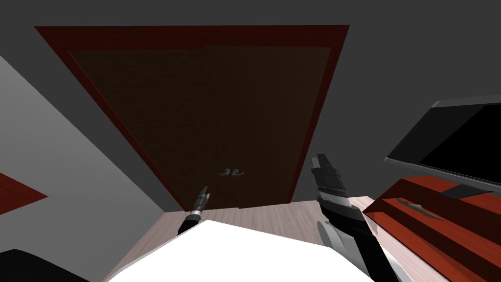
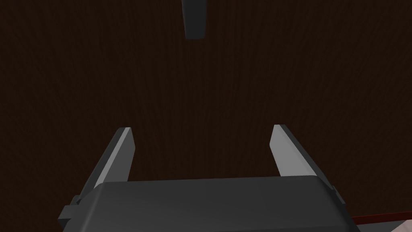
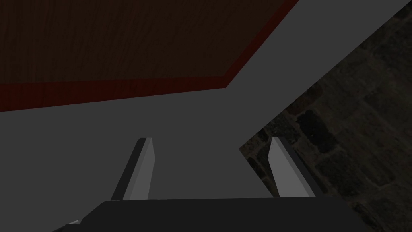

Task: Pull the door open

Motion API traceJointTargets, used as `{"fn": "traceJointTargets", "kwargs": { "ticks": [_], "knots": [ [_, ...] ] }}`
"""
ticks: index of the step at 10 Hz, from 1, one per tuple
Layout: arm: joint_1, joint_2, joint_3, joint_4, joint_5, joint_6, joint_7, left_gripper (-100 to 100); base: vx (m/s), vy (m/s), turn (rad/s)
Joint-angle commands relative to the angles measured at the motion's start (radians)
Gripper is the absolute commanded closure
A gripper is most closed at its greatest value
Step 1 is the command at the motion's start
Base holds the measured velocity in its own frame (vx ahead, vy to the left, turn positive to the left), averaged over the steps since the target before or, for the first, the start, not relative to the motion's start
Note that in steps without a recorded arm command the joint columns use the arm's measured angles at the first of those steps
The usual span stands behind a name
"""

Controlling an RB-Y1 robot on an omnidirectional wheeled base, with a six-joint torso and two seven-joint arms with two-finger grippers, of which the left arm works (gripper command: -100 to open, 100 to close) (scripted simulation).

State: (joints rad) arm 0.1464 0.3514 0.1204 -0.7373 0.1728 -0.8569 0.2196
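Door handles show from the head; wrists show both jaws spread, empty.

Dark box body of right gripper carried two thin light grey blade fingers, set wide apart. Plain grey wall lay beyond and between fingers. Past wall: dark brown wood-grain door panel, bordered by dark red wooden frame band. Frame turned corner and ran along panel's second edge. Wall ended at straight edge, where dark mottled stone-like surface met it. One finger stood against that surface.
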Motion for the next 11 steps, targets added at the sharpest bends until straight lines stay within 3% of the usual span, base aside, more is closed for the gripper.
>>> {"fn": "traceJointTargets", "kwargs": {
  "ticks": [1,4,7,10,11],
  "knots": [
    [0.013,0.012,0.029,0.019,0.014,-0.001,-0.006,-100,0.149,0.065,-0.036],
    [0.004,0.011,0.045,0.036,0.022,-0.005,-0.012,-100,0.117,0.114,-0.069],
    [-0.042,-0.03,0.013,0.025,0.008,-0.012,-0.016,-100,0.191,0.047,-0.174],
    [-0.047,-0.029,0.013,0.04,0.007,-0.022,-0.014,-100,0.059,-0.032,0.0],
    [-0.047,-0.029,0.013,0.04,0.007,-0.022,-0.014,100,0.0,0.0,0.0]
  ]
}}
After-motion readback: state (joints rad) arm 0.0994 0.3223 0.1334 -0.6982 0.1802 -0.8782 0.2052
